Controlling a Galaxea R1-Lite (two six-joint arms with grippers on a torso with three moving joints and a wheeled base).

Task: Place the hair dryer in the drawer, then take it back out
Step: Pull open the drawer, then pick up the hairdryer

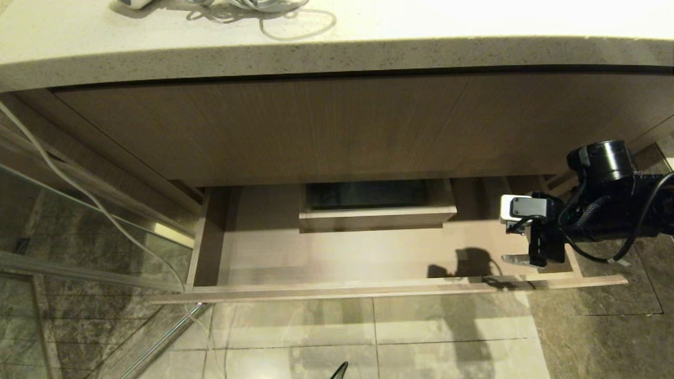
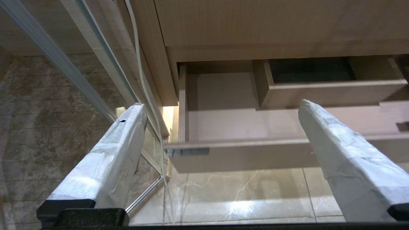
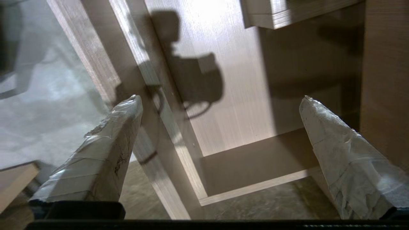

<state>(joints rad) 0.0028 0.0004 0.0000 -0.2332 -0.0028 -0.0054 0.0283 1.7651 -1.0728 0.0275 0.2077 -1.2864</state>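
Two taped grippers both stand spread wide and empty; the right gripper (image 1: 518, 258) hangs over the right end of the wide, shallow, light-brown wood-grain drawer (image 1: 337, 288), its pale wrapped fingers (image 3: 105, 153) straddling the front corner in its wrist view; the left gripper (image 2: 220, 153) is out of the head view and, by its wrist view, is parked low in front of the drawer's left end, holding nothing.

The drawer is pulled out beneath the taller wood-grain vanity panel (image 1: 326, 126); its floor shows bare except for the boxed notch (image 1: 376, 202) at the rear wall and the arm's shadow. The small white hair dryer (image 1: 134, 2) is barely in view at the far edge of the speckled pale stone countertop (image 1: 337, 55), its white cord (image 1: 263, 10) looped loosely beside it; so it lies well apart from the drawer and from either gripper.

As a judgement, opening the drawer looks only partly done, while nothing of the placing has begun; fetching the dryer from the counter, laying it inside and lifting it back out all appear left to do.
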